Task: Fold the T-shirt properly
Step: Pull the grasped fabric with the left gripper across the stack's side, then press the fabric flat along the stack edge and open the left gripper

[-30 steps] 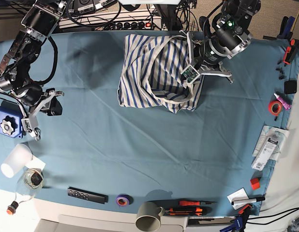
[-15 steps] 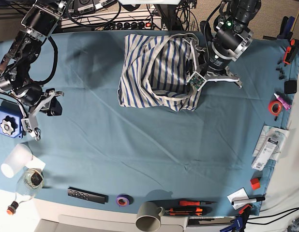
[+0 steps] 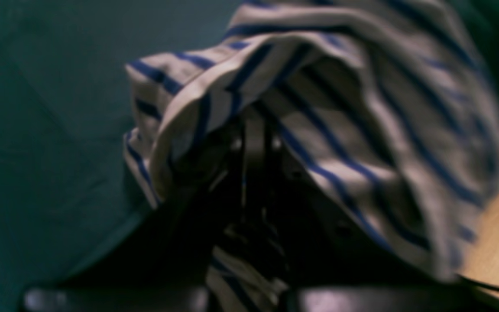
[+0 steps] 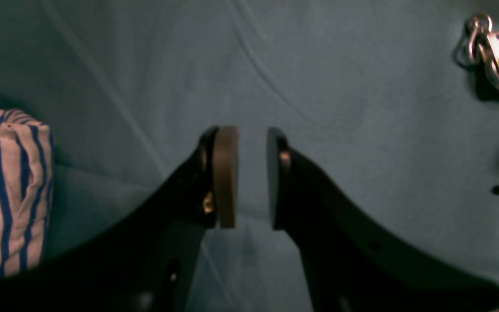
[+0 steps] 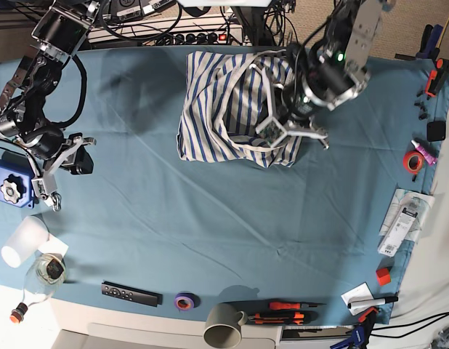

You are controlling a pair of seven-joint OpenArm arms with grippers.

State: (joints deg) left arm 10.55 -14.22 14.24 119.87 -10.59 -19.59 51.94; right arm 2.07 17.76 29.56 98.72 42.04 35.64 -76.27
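Observation:
The T-shirt (image 5: pixel 228 109), white with thin blue stripes, lies bunched at the back middle of the teal-covered table (image 5: pixel 210 218). My left gripper (image 5: pixel 280 129) sits at the shirt's right side, shut and empty above it. In the left wrist view the striped cloth (image 3: pixel 353 130) lies below the dark fingers (image 3: pixel 254 173). My right gripper (image 5: pixel 51 196) hovers far off at the table's left edge. Its jaws (image 4: pixel 251 177) stand a little apart with nothing between them. A corner of the T-shirt (image 4: pixel 7 186) shows at that view's left edge.
Left edge: a blue box (image 5: pixel 10 185), a white cup (image 5: pixel 22 240) and a glass bottle (image 5: pixel 41 273). Front edge: a remote (image 5: pixel 130 294), purple tape (image 5: pixel 184 300), a grey mug (image 5: pixel 224 326) and orange tools (image 5: pixel 282 311). Right edge: orange tape (image 5: pixel 412 160) and a packet (image 5: pixel 402 222).
My left arm has swung left and forward over the shirt's right side. The right arm has not moved.

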